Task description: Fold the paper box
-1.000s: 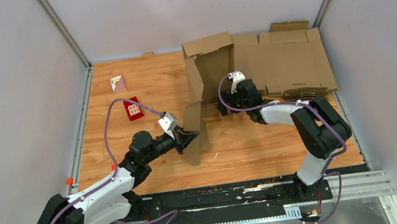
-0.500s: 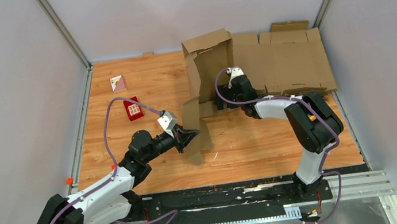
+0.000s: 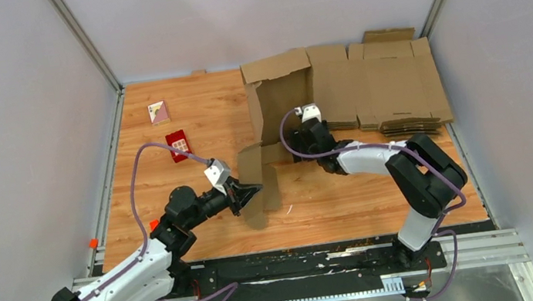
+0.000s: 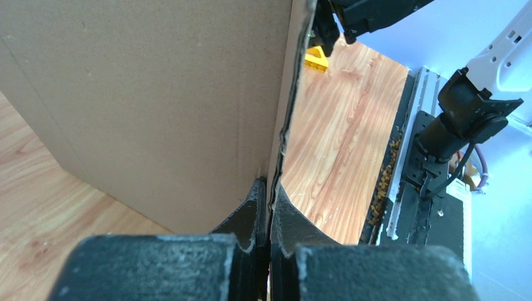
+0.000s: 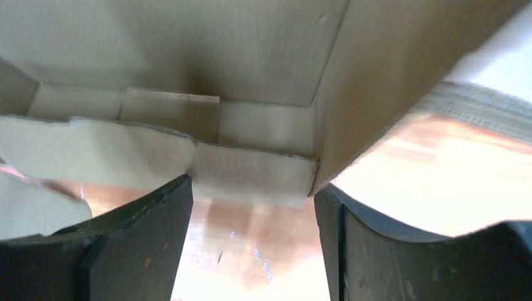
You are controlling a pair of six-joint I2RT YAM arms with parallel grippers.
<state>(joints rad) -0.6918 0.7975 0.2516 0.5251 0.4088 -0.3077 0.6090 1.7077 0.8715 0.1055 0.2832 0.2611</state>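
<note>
- Two grippers are at the paper box (image 3: 284,103), which stands partly folded on the wooden table (image 3: 347,194), toward the far side and a little right of the middle
- Nearest of all, the box's front flap sticks out toward the arms and stands on edge
- The left gripper (image 4: 268,191) is closed on that flap, its two black fingers (image 4: 251,210) pinching the thin cardboard edge from either side
- At the near right corner of the box, the right gripper (image 5: 253,188) is open, jaws well apart, with a short low strip of the box's edge lying in the gap; whether the fingers touch the strip cannot be told
- Beyond that strip the box's floor and upright walls rise, with a top flap bent over at the far edge
- Left of the box, well apart from it, lies a small red box (image 3: 179,145)
- Just right of the box, touching its right wall, lies a pile of flat cardboard sheets (image 3: 395,87)
- Farther left of the box than the red one, and farther back, lies a small pale card (image 3: 158,112)
</note>
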